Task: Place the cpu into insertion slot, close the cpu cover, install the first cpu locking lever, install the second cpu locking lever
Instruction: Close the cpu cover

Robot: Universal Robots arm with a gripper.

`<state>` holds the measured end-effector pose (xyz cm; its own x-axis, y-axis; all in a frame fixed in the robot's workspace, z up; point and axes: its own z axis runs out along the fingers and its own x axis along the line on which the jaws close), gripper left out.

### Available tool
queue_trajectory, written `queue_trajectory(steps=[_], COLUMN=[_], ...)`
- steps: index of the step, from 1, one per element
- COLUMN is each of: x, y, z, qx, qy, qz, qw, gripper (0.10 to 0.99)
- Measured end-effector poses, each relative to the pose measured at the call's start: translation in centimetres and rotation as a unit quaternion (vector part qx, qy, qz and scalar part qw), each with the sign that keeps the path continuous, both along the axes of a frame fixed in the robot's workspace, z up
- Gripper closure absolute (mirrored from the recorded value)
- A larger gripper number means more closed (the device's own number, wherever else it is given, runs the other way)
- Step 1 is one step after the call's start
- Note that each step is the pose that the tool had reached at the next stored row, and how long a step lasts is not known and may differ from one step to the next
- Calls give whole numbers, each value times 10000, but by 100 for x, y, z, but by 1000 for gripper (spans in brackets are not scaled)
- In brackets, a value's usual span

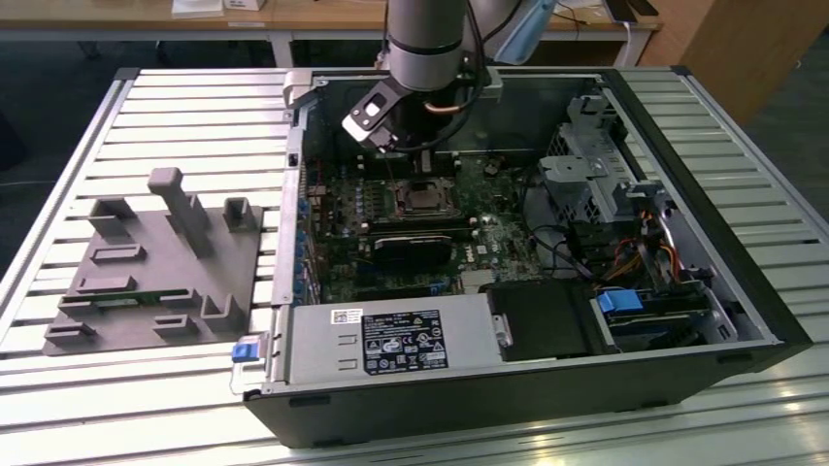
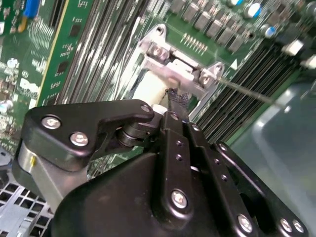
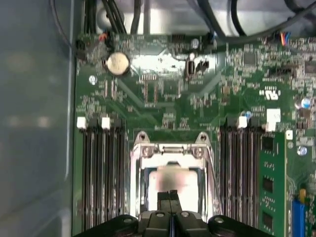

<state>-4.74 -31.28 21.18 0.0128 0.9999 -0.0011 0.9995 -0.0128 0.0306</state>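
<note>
Green motherboard (image 3: 163, 106) surrounds the cpu (image 3: 174, 178), just under the tip of the gripper (image 3: 170, 196), closed on nothing.

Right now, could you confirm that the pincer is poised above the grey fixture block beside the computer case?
Not quite: the pincer is poised above the cpu inside the computer case, as the first wrist view shows; the grey fixture block sits apart, at the exterior view's left.
</note>
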Motion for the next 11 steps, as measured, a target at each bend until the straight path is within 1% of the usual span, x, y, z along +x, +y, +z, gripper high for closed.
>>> queue_trajectory(steps=[2, 4, 11], x=[-46, -74, -81], y=[0, 1, 2], z=[-11, -26, -105], qx=[0, 0, 0], qy=[0, 0, 11], qz=[0, 0, 0], qw=[10000, 10000, 10000], gripper=[980, 980, 980])
